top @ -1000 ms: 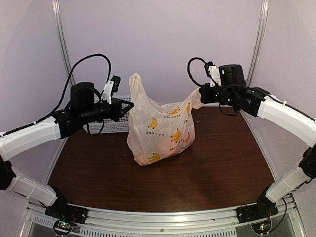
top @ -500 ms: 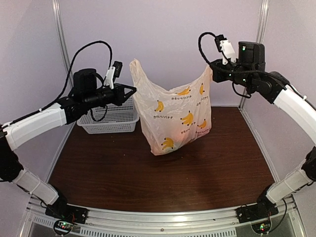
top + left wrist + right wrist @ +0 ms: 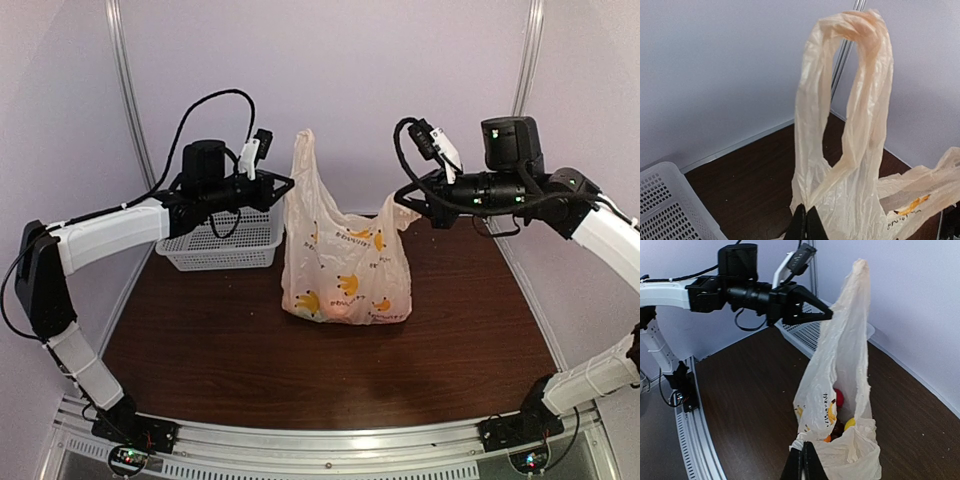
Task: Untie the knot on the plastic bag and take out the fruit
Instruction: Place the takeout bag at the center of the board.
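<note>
Pinching the plastic bag point(image 3: 345, 270), left end effector point(image 3: 806, 223) and right end effector point(image 3: 802, 463) expose fruit point(image 3: 839, 397), seemingly three.

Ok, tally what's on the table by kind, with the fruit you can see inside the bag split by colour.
plastic bag: 1
white basket: 1
red fruit: 1
yellow fruit: 1
orange fruit: 1, mostly hidden
Total: 5. The bag may hide more fruit.

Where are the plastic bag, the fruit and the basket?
plastic bag point(image 3: 345, 262): top view, on its printed front panel.
fruit point(image 3: 839, 398): right wrist view, on the red one inside the bag.
basket point(image 3: 225, 243): top view, on its perforated front wall.
</note>
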Motion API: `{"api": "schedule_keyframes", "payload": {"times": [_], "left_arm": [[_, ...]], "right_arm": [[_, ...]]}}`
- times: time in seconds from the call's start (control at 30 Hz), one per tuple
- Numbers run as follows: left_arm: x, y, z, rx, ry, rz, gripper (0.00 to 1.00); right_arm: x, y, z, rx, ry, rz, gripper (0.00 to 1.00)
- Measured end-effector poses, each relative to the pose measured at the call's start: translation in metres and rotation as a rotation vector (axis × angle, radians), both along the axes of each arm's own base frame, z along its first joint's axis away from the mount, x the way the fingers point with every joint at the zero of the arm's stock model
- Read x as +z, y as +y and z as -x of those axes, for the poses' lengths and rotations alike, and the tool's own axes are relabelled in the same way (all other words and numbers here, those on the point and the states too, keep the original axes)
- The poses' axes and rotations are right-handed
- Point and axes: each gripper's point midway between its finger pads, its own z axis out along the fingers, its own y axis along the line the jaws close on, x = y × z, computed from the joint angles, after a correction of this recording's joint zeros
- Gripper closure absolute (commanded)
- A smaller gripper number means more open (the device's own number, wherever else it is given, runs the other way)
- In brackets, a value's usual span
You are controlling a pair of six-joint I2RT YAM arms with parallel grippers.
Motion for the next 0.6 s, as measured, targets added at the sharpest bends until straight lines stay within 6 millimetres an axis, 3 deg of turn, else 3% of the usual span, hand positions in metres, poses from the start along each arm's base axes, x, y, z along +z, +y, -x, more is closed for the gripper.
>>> {"api": "schedule_keyframes", "payload": {"times": [0.07, 0.3, 0.43, 0.5, 0.53, 0.6], "left_arm": [[0.006, -0.001, -0.011, 0.010, -0.016, 0.014, 1.00], [0.015, 0.003, -0.040, 0.050, -0.051, 0.069, 1.00], [0.003, 0.006, -0.054, 0.066, -0.023, 0.081, 1.00], [-0.004, 0.006, -0.056, 0.066, -0.001, 0.083, 0.89], [-0.005, 0.005, -0.056, 0.065, 0.009, 0.086, 0.69], [-0.005, 0.005, -0.054, 0.061, 0.019, 0.094, 0.47]], "right_arm": [[0.002, 0.016, 0.026, 0.112, 0.034, -0.011, 1.00], [-0.008, 0.044, 0.086, 0.351, 0.134, -0.014, 1.00], [-0.037, 0.058, 0.111, 0.429, 0.222, 0.018, 1.00], [-0.059, 0.065, 0.119, 0.453, 0.276, 0.048, 1.00], [-0.071, 0.069, 0.124, 0.463, 0.307, 0.067, 1.00], [-0.093, 0.076, 0.132, 0.481, 0.358, 0.104, 1.00]]}}
